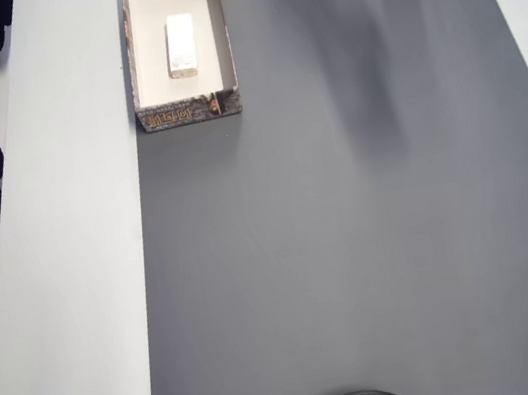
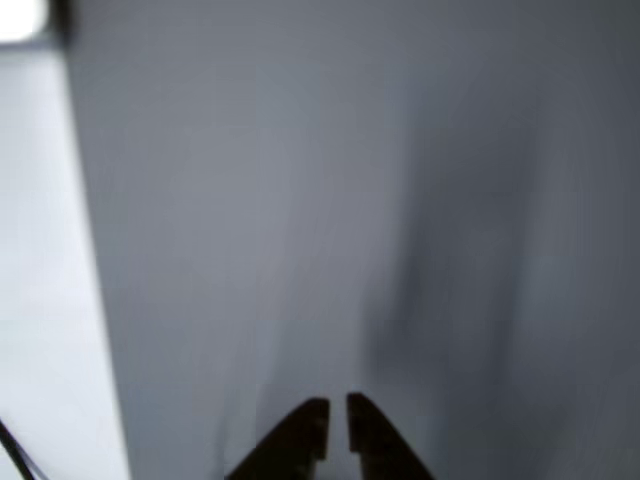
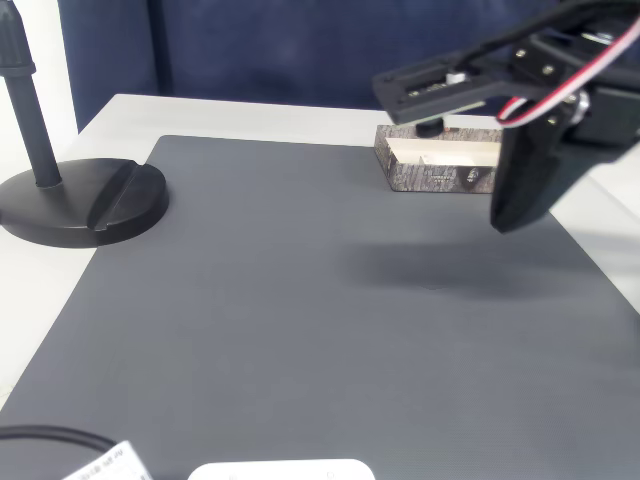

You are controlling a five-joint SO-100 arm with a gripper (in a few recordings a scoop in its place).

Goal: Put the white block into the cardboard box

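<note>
Overhead view: one white block (image 1: 181, 45) inside one cardboard box (image 1: 220, 43).

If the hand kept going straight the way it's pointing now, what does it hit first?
Judging by the wrist view, the hand points down at bare grey mat, so it would likely meet the mat first. Depth is unclear in the blur. The cardboard box with the white block lies off that line.

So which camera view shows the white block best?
The overhead view: the white block lies fully visible inside the cardboard box. In the fixed view the arm covers much of the box, and I cannot make out the block there.
</note>
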